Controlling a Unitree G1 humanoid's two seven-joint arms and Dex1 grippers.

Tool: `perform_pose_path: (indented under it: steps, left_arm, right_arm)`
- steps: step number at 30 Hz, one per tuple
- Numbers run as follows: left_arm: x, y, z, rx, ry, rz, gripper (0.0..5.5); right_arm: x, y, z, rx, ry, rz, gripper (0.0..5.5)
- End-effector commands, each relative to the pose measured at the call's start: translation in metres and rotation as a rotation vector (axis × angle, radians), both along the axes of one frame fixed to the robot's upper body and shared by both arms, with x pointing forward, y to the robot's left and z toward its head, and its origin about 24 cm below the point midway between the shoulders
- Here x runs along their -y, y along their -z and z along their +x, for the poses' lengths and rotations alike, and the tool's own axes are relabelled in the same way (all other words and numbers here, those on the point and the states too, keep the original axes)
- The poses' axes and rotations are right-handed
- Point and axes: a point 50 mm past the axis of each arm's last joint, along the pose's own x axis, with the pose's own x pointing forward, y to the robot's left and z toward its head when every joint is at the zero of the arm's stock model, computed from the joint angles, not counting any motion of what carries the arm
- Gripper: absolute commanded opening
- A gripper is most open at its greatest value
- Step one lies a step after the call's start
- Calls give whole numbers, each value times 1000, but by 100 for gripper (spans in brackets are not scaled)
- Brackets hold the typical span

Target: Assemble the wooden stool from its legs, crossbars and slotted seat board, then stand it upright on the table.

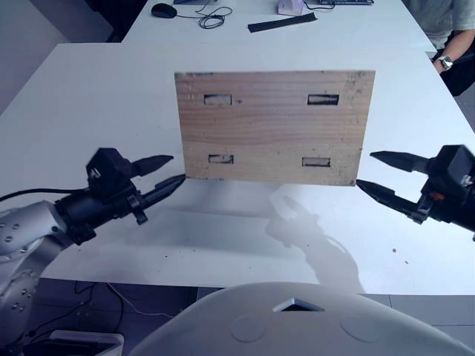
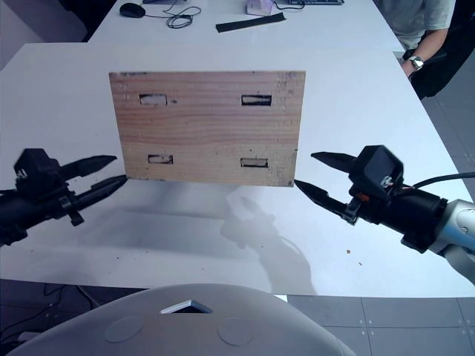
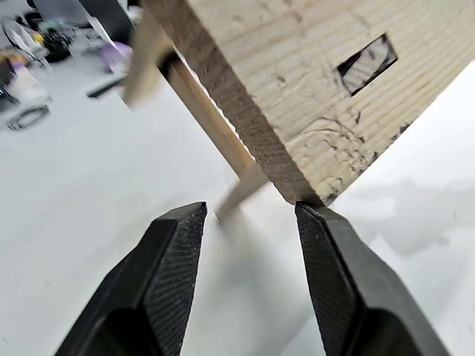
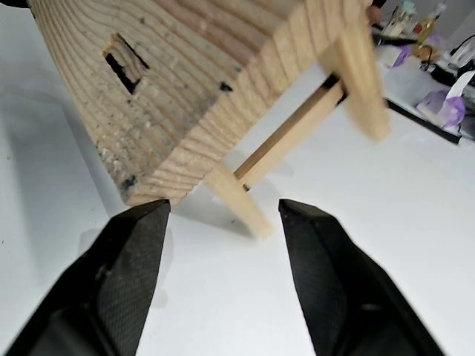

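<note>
Tilted stool [image 1: 274, 126] between left gripper [image 1: 178, 167], right gripper [image 1: 364, 169], both spread

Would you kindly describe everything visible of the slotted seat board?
The slotted seat board is a pale rectangular wooden plank with visible grain and four rectangular slots. It is tilted steeply in front of wooden legs joined by a crossbar, above the white table. The open left tool and right tool flank its near corners.

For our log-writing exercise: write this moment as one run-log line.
stool: tilted, seat raised off table | left hand: open, at lower corner | right hand: open, at lower corner | upright: not yet
</note>
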Motion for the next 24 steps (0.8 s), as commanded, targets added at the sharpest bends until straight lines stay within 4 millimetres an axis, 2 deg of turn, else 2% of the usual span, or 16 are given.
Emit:
perform_pose_path:
  steps: [1, 3, 6, 10, 15, 17, 20, 24]
  left_arm:
    - [44, -45, -10, 60, 359, -135, 225]
    - [44, -51, -6, 62, 364, -148, 225]
    - [44, -48, -2, 44, 367, -134, 225]
    - [38, -33, 5, -1, 335, -98, 225]
    - [24, -4, 3, -73, 302, -11, 225]
    - [18, 8, 3, -86, 276, 11, 225]
    - [3, 15, 10, -79, 230, 21, 225]
    - [-30, 25, 24, -69, 87, 7, 225]
  right_arm:
    - [-35, -30, -14, 61, -261, 76, 271]
    - [-34, -30, -12, 62, -248, 71, 271]
    - [-33, -26, -11, 55, -222, 60, 271]
    - [-33, -16, -10, 27, -198, 46, 271]
    - [-27, -1, -9, -7, -169, -29, 271]
    - [-23, 1, -7, -5, -148, -38, 271]
    - [-11, 5, -3, -15, -90, -43, 271]
    - [15, 31, 5, -83, 46, -42, 271]
